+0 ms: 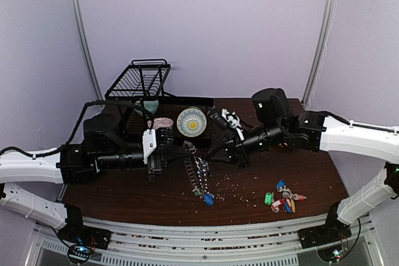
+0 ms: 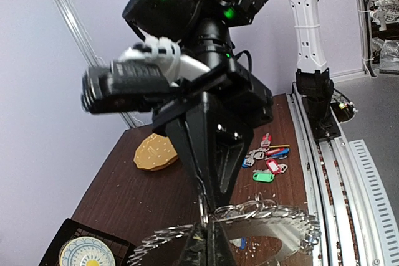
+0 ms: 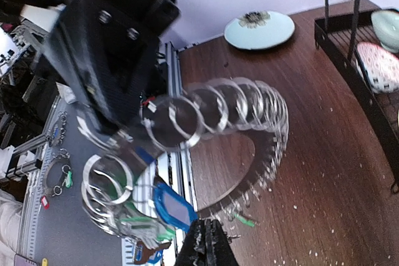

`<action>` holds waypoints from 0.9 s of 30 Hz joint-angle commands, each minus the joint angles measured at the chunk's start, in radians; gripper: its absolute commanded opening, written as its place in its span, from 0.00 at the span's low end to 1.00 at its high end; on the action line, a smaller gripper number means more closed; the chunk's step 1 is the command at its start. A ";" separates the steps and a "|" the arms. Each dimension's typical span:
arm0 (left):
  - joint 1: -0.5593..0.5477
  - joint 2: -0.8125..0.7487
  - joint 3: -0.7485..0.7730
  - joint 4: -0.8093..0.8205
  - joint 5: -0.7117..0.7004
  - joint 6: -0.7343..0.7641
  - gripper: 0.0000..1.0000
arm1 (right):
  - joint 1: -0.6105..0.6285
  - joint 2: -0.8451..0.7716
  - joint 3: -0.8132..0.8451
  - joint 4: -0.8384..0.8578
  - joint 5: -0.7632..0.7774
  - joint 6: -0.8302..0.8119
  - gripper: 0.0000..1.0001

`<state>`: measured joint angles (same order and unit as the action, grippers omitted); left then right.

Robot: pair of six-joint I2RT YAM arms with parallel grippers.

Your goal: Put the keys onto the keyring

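The keyring, a flat dark ring hung with small silver rings and a blue tag, hangs above the table between both grippers. My left gripper is shut on its rim; in the left wrist view its fingertips pinch a small silver ring on the keyring. My right gripper is shut beside the left gripper's tips, and its closed tips meet the keyring's edge. The silver keys lie in a pile with coloured tags at the table's right, also in the left wrist view.
A black dish rack stands at the back left, with a yellow-patterned plate beside it. A pale plate and the rack show in the right wrist view. A yellow dotted piece lies on the table. Crumbs dot the wood.
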<state>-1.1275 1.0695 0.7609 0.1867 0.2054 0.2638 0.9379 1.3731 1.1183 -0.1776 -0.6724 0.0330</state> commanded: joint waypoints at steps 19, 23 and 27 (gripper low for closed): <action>-0.004 -0.038 0.000 0.097 0.014 0.017 0.00 | -0.031 0.154 -0.399 0.110 0.196 0.326 0.01; -0.004 -0.038 0.000 0.097 0.017 0.018 0.00 | -0.039 0.142 -0.354 0.054 0.247 0.313 0.30; -0.003 -0.038 0.000 0.096 0.028 0.020 0.00 | -0.029 0.033 -0.266 0.050 0.256 0.266 0.35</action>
<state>-1.1275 1.0542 0.7589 0.1867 0.2066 0.2668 0.9051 1.5211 0.7643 -0.1238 -0.4545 0.3378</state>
